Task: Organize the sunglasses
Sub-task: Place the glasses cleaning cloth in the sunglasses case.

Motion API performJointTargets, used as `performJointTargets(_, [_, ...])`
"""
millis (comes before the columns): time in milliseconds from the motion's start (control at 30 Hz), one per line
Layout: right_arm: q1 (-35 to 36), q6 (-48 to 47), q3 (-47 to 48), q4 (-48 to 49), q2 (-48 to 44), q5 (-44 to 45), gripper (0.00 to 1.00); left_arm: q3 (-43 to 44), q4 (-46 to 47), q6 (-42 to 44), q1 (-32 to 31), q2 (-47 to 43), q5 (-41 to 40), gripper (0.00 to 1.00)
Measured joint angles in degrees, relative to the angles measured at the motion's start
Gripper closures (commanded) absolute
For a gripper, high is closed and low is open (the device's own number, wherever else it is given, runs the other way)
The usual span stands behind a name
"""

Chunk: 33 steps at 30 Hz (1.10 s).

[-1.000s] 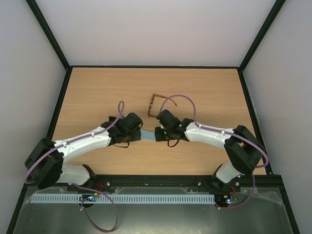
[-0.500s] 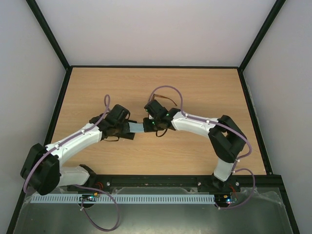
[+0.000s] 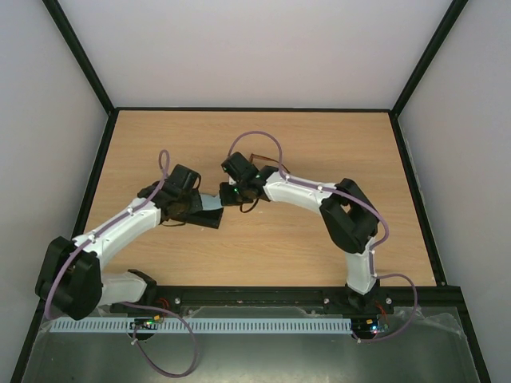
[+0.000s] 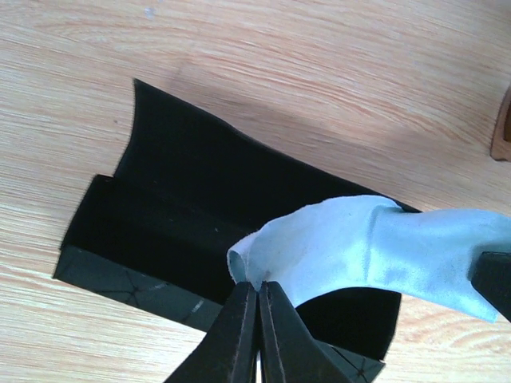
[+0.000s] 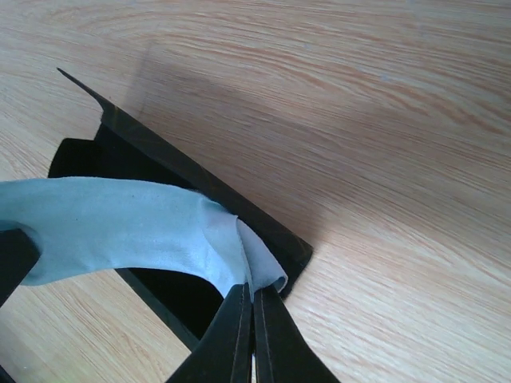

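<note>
Found a black oblong case (image 4: 176, 207) lying open on a pale wood-grain laminate table (image 3: 335, 144), matte and felt-like inside, with 1 flat flap spread to the side and creased panels along the near edge. Saw a light blue-grey square cloth (image 4: 351, 247) of smooth, faintly glossy fabric hanging above that case as a soft sagging band, folded over on itself at each end. Noted 1 end pinched by the left gripper (image 4: 257, 307), its 2 slim black tapered fingers (image 4: 231, 335) pressed together on the fabric with no gap showing. Noted the other end pinched the same way by the right gripper (image 5: 250, 311), jaws closed on a curled corner over the edge of the case. From above, made out 2 white arms with black joints and lilac cables reaching inward from both sides, elbows bent outward, wrists angled down and meeting left of the table's centre. Spotted the small sunglasses (image 4: 503, 128) with a thin brown frame resting on bare wood just behind the right wrist, apart from case and cloth, mostly hidden by arm and cable in the top view and only a brown sliver at the right edge of the left wrist view. Could not tell whether folded or open.
</note>
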Motion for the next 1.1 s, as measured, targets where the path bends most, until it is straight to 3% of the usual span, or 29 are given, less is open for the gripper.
performJointTargets(1100, [2.12,0.42,6.03,-0.15,8.72,-3.58,0.99,-2.67,4.90,3.96,8.07,5.84,0.00,0.98])
